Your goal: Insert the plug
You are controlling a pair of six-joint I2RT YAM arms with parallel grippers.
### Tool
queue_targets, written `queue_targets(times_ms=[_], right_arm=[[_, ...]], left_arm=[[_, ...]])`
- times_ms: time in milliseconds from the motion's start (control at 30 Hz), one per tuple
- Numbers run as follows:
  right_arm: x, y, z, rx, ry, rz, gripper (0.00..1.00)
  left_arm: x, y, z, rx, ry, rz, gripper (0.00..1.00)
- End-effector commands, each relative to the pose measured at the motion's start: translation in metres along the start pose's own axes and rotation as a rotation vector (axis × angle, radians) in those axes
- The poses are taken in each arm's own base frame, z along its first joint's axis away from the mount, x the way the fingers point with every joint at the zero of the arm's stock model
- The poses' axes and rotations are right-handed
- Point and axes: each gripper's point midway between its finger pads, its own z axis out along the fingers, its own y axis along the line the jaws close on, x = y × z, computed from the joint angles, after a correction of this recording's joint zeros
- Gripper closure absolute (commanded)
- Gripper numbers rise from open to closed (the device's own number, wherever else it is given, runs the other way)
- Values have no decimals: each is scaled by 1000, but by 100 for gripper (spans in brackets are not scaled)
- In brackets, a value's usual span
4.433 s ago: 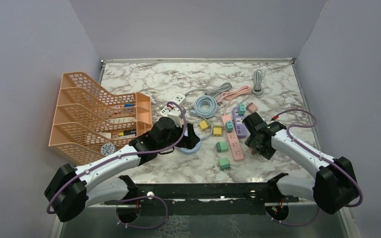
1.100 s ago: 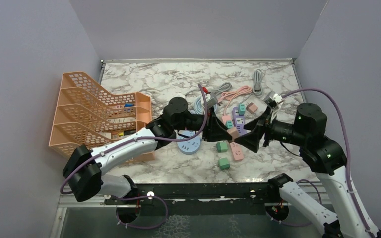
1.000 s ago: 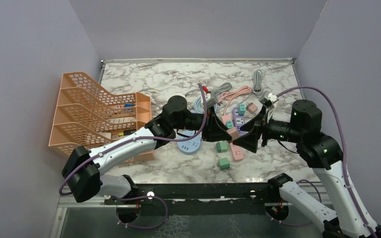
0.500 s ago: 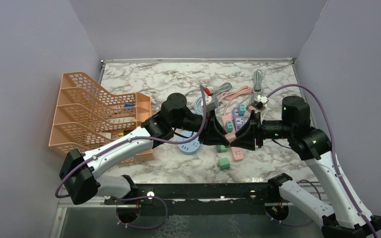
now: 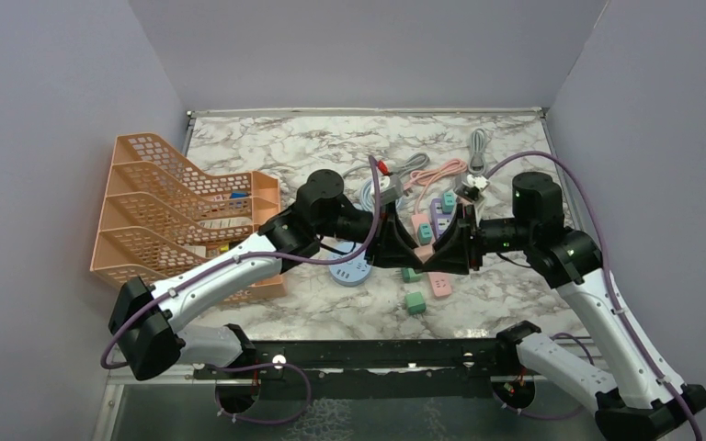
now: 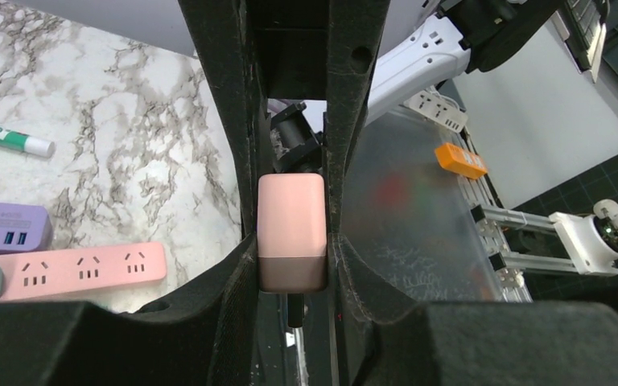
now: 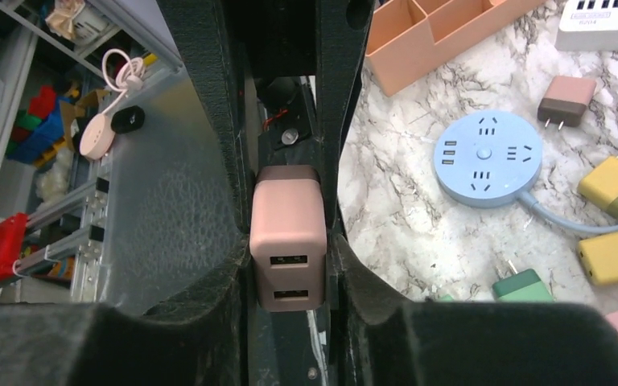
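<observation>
Left gripper (image 6: 291,257) and right gripper (image 7: 288,265) meet tip to tip in mid-air above the table (image 5: 313,147), both clamped on one pink plug (image 6: 290,211), USB ports (image 7: 284,260) facing right wrist camera, pink strip (image 6: 88,268) on table below.

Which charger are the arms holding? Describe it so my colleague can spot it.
Above the marble table, right of the orange organizer, the left gripper and right gripper meet tip to tip. Both clamp the pink charger, a small block with two USB ports. Unlike the green chargers and yellow chargers on the table, it is held aloft.
</observation>
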Motion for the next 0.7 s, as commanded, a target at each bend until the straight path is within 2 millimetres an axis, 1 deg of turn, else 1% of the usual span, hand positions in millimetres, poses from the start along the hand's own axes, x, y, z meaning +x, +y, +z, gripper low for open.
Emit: queue_targets(times_ms=[0,33,100,133,167,267,333,400,500,567,667], right_arm=[[-2,-9,3,22,-1,-2,99],[-2,-13,3,45,-3,1,99],[-1,-22,3,95,-10,12,99],[-1,-27,3,127,-14,25,99],[0,-34,2,169,-19,41,99],[6,-55,0,285,-17,99,99],[15,-68,-2,352,-2,136,99],[30,-84,-4,429,17,190,99],[54,-107,-8,548,36,271,99],[66,-121,-11,617,45,315,99],[78,-142,-18,741,70,384,99]], left_arm=[[-13,-3,-6,-52,-43,59,71],[-13,3,-7,-92,-51,57,61],[-12,18,-13,-192,-80,59,46],[-12,25,-18,-244,-97,62,40],[-12,31,-22,-294,-117,63,34],[-10,53,-43,-475,-184,45,25],[-3,67,-58,-584,-222,14,22],[10,82,-75,-703,-250,-34,22],[36,103,-102,-877,-267,-121,22],[55,109,-114,-941,-269,-165,22],[80,112,-125,-980,-275,-233,20]])
